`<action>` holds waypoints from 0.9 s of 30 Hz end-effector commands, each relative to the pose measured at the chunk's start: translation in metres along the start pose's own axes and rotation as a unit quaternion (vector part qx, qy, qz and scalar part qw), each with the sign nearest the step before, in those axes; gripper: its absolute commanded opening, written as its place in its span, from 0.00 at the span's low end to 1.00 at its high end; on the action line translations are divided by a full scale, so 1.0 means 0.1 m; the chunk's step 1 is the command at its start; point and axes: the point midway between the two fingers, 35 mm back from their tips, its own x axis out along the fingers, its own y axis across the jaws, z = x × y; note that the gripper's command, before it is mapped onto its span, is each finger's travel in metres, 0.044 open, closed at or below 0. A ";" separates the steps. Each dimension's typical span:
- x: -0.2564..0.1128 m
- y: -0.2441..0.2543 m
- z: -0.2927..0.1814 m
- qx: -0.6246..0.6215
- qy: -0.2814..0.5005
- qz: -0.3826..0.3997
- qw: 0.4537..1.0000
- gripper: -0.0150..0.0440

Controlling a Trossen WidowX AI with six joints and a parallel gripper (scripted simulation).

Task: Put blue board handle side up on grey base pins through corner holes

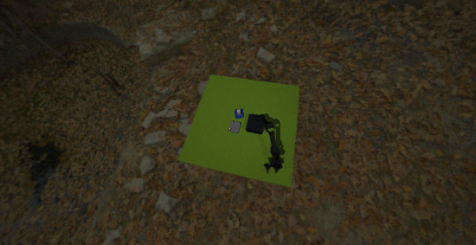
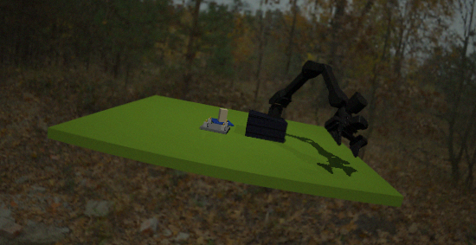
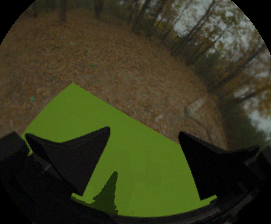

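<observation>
handle-topped blue board (image 1: 236,116) (image 2: 229,124) beside four-post grey base (image 1: 234,127) (image 2: 210,128), long axis unclear, gripper (image 1: 273,168) (image 2: 348,146) (image 3: 144,132) fingers wide apart, near green tabletop's (image 1: 225,150) (image 2: 173,150) (image 3: 136,165) edge

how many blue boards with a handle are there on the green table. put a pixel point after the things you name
1. The flat blue board with a pale upright handle (image 1: 236,116) (image 2: 229,124) lies on the green table (image 1: 225,91) (image 2: 130,128) (image 3: 131,150), beside the grey four-post base (image 1: 234,127) (image 2: 209,128). None shows elsewhere, though the black arm could hide something small.

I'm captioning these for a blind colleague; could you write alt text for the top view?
A black robot arm with its gripper open stands on a green table, reaching away from a blue board with a handle, which lies beside a grey base, not on it.
</observation>
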 end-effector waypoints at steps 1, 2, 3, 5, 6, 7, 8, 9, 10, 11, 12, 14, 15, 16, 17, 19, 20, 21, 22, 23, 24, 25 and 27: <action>0.07 -0.67 -0.19 0.017 0.036 -0.032 0.999 1.00; 0.08 -0.84 -0.26 0.022 0.047 -0.040 0.998 1.00; 0.09 -1.01 -0.33 0.027 0.058 -0.048 0.997 1.00; 0.08 -1.36 -0.49 0.038 0.081 -0.064 0.994 1.00; 0.07 -1.53 -0.58 0.043 0.092 -0.072 0.992 1.00; 0.06 -1.69 -0.66 0.049 0.104 -0.079 0.990 1.00; 0.04 -1.86 -0.76 0.056 0.115 -0.087 0.988 1.00; 0.01 -2.02 -0.85 0.062 0.127 -0.094 0.986 1.00; -0.02 -2.18 -0.95 0.069 0.138 -0.101 0.983 1.00; -0.06 -2.33 -1.05 0.076 0.150 -0.107 0.980 1.00; -0.10 -2.48 -1.15 0.083 0.161 -0.113 0.977 1.00; -0.20 -2.77 -1.36 0.097 0.183 -0.125 0.970 1.00; -0.26 -2.91 -1.47 0.106 0.195 -0.131 0.966 1.00; -0.33 -3.05 -1.58 0.114 0.207 -0.137 0.962 1.00; -0.40 -3.18 -1.70 0.122 0.218 -0.142 0.958 1.00; -0.55 -3.43 -1.94 0.140 0.241 -0.152 0.948 1.00; -0.64 -3.55 -2.05 0.149 0.252 -0.157 0.943 1.00; -0.73 -3.66 -2.17 0.159 0.262 -0.161 0.938 1.00; -0.82 -3.76 -2.29 0.168 0.273 -0.165 0.933 1.00; -0.91 -3.86 -2.41 0.178 0.284 -0.169 0.927 1.00; -1.01 -3.95 -2.54 0.188 0.294 -0.172 0.921 1.00; -1.09 -4.02 -2.61 0.201 0.293 -0.177 0.918 1.00; -1.32 -4.18 -2.84 0.231 0.301 -0.188 0.906 1.00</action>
